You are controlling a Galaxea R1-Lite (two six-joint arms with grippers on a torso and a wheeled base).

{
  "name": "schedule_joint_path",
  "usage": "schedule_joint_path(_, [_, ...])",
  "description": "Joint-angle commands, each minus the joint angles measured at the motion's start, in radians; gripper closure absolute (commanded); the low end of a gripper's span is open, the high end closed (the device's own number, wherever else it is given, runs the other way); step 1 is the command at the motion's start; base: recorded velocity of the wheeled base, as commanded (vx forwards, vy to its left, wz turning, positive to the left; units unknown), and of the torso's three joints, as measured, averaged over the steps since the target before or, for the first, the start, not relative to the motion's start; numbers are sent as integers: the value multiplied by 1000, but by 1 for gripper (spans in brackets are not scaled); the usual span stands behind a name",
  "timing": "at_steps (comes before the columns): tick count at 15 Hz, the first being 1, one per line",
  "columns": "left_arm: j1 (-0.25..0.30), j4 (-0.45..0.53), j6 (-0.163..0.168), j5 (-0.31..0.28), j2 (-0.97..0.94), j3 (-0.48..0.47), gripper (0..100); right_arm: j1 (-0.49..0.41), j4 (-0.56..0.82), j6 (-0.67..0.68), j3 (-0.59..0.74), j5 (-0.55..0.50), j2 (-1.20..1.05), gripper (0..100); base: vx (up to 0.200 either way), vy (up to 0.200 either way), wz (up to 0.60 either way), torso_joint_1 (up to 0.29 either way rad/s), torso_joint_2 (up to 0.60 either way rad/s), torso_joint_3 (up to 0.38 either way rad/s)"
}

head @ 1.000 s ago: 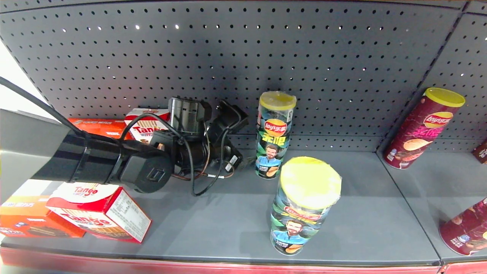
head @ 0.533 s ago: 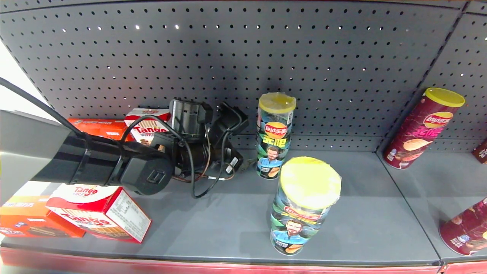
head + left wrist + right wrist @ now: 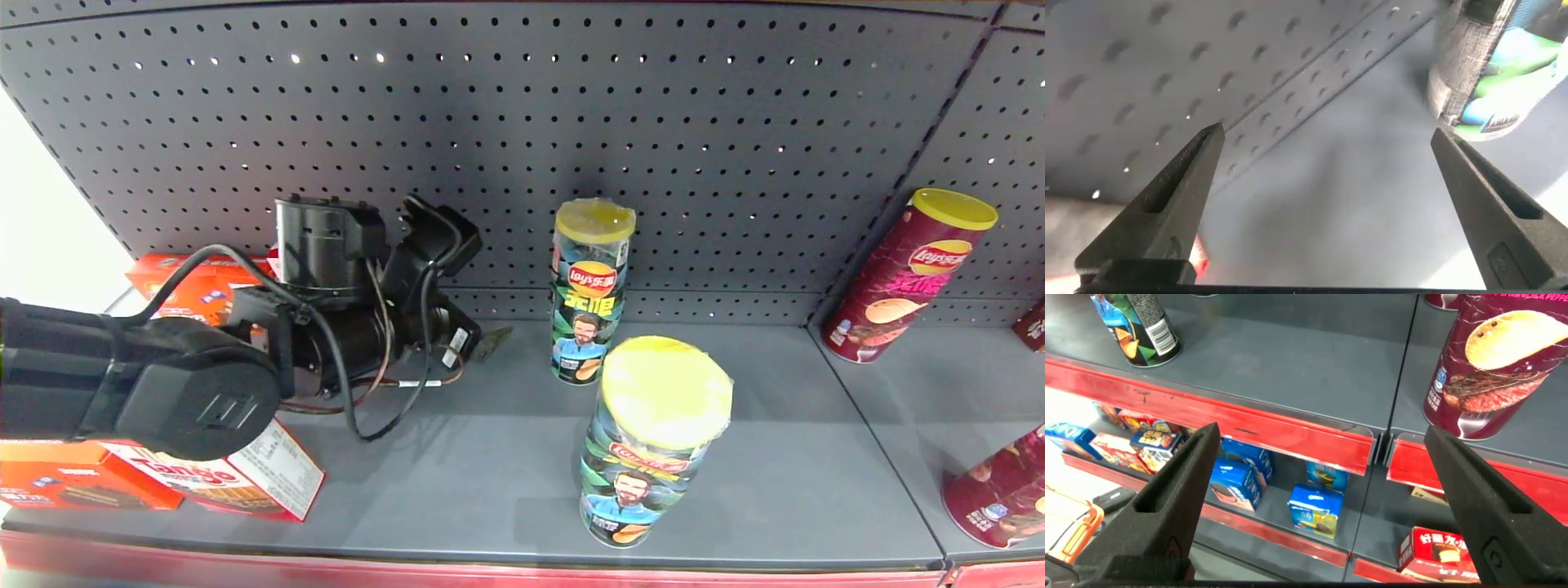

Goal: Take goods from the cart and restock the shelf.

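Left claw (image 3: 1324, 135) spread wide, empty, low over shelf (image 3: 490, 457), just left of rear green can (image 3: 589, 290). The can stands upright, apart from the claw. Right claw (image 3: 1320, 434) also spread, empty. Judgement: draw left arm back level, away from that can, no sideways sweep.

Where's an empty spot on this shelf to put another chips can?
Widest bare shelf: between the front green can and the purple can. Another patch: along the front, between the front green can and the wafer box. Crowded: the left end, with the orange boxes and the left gripper.
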Motion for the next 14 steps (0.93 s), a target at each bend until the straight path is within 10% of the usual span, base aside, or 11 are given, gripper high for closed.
schedule_joint_path(1, [-3, -170, -22, 21, -64, 179, 0, 0, 0, -1, 0, 0, 1, 0, 0, 0, 0, 0, 0, 0])
schedule_joint_path(8, [-17, -291, -30, 19, -27, 141, 0, 11, -2, 16, 0, 15, 1, 0, 0, 0, 0, 0, 0, 0])
schedule_joint_path(14, [-19, -294, -58, 23, 2, 115, 0, 18, 84, 125, -275, 92, 113, 0, 0, 0, 0, 0, 0, 0])
